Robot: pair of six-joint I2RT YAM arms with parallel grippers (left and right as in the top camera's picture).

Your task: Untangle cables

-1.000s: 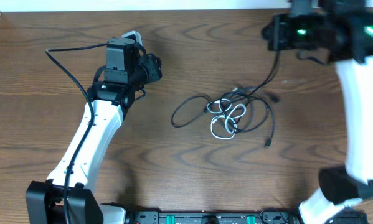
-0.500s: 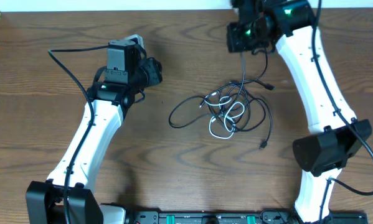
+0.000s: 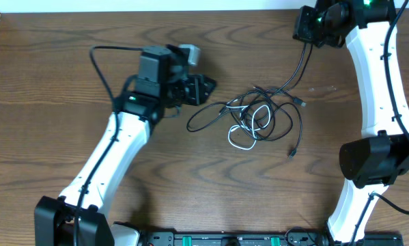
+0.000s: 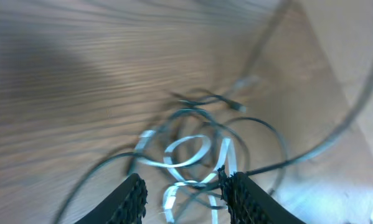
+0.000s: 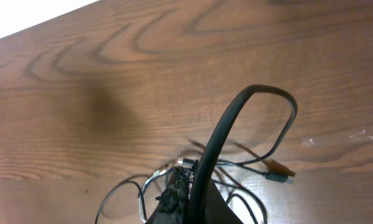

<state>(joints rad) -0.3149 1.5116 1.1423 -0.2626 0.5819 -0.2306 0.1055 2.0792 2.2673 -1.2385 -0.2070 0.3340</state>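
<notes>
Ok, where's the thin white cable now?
Overhead view: the thin white cable lies mid-table, tangled with the thin black cables, just right of the left gripper.

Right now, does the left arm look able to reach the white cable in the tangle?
Probably yes: the left tool is open and aimed at the white cable, with only bare table between them; black cables cross it, though.

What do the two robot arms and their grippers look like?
Both the left arm and the right arm have white rounded shells, black joints and a small green light near the wrist. A black cable runs along each. The left gripper and right gripper are black, with rough-textured fingers.
</notes>
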